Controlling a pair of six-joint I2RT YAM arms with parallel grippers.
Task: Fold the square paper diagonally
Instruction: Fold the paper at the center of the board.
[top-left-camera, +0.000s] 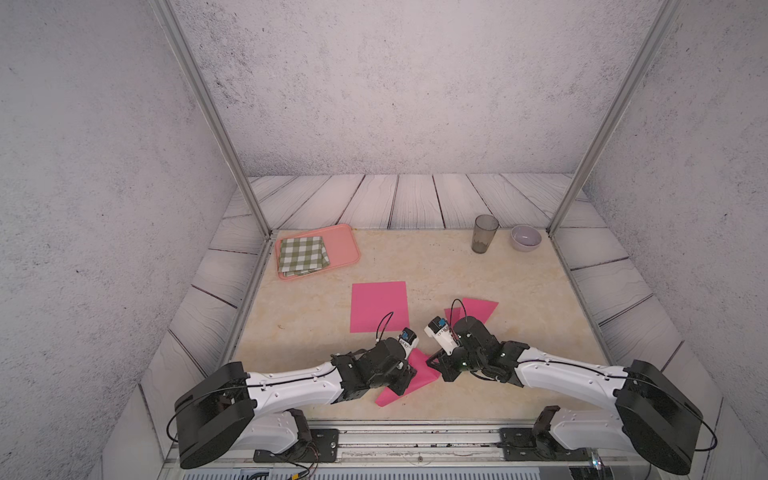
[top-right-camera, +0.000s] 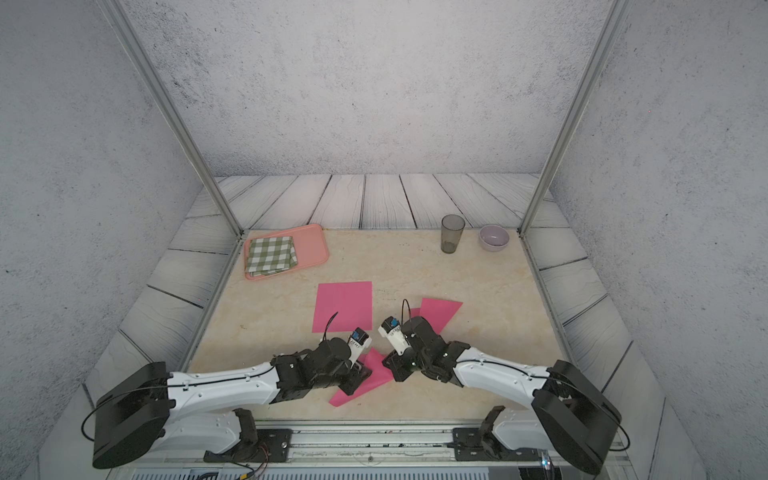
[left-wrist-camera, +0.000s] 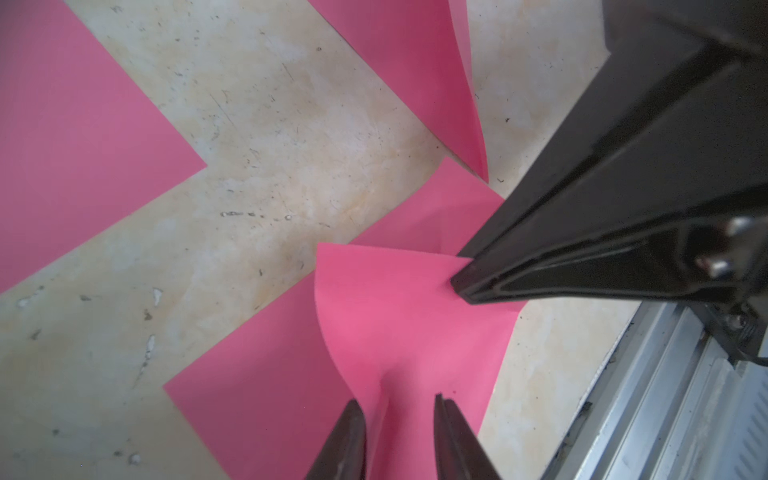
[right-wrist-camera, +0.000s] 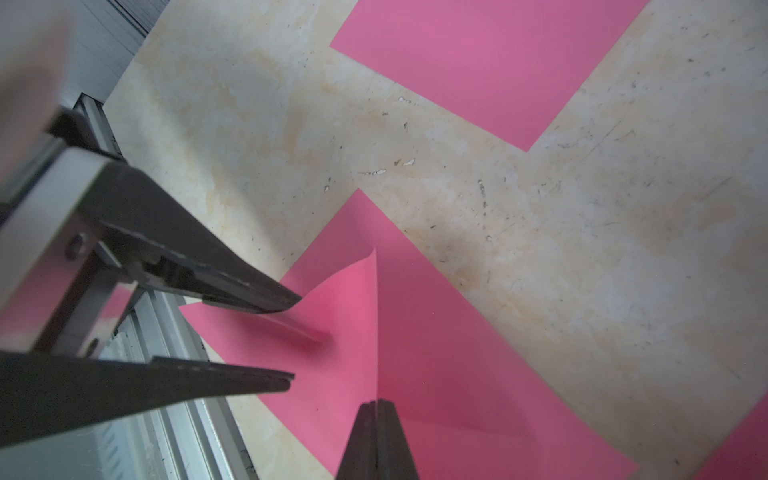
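Paper (left-wrist-camera: 395, 311) lies between both hands: right hand (right-wrist-camera: 377, 405) clamped on its lifted corner, left hand (left-wrist-camera: 398, 403) astride the curled flap, jaws apart

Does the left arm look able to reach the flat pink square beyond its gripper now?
Probably yes. The flat pink square lies just beyond the left gripper, with only bare table between. Its open jaws straddle the lifted paper, not gripping it.
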